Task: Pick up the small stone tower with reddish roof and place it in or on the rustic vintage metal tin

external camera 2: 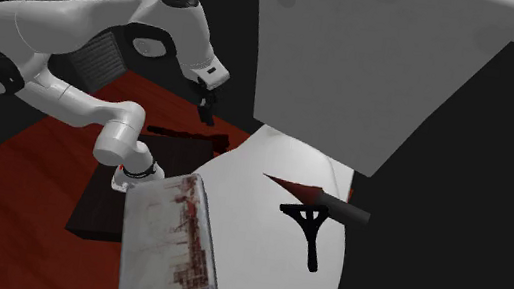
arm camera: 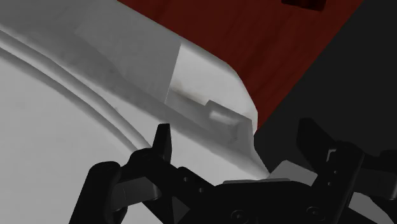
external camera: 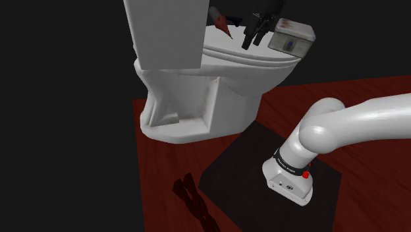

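The small tower (external camera 2: 316, 202) lies on its side on the white toilet lid (external camera 2: 261, 260), dark-bodied, its reddish pointed roof (external camera: 220, 22) aimed toward the tin. The tin (external camera 2: 172, 233), a flat pale box with rusty red streaks, rests on the lid's edge, also seen as the tin (external camera: 291, 36). My black gripper (external camera: 252, 39) hangs over the lid between tower and tin, apart from both. In the second exterior view the gripper (external camera 2: 206, 114) hovers over the lid's far edge. In the wrist view the gripper (arm camera: 238, 145) is open, nothing between its fingers, above the toilet's rim.
The tall white toilet tank (external camera: 164, 29) rises right beside the tower and hides part of it. My stand sits on a dark mat (external camera: 230, 171) on a red wooden floor (external camera: 369, 99). A dark reddish object (external camera: 191, 198) lies on the floor. Black area lies all around.
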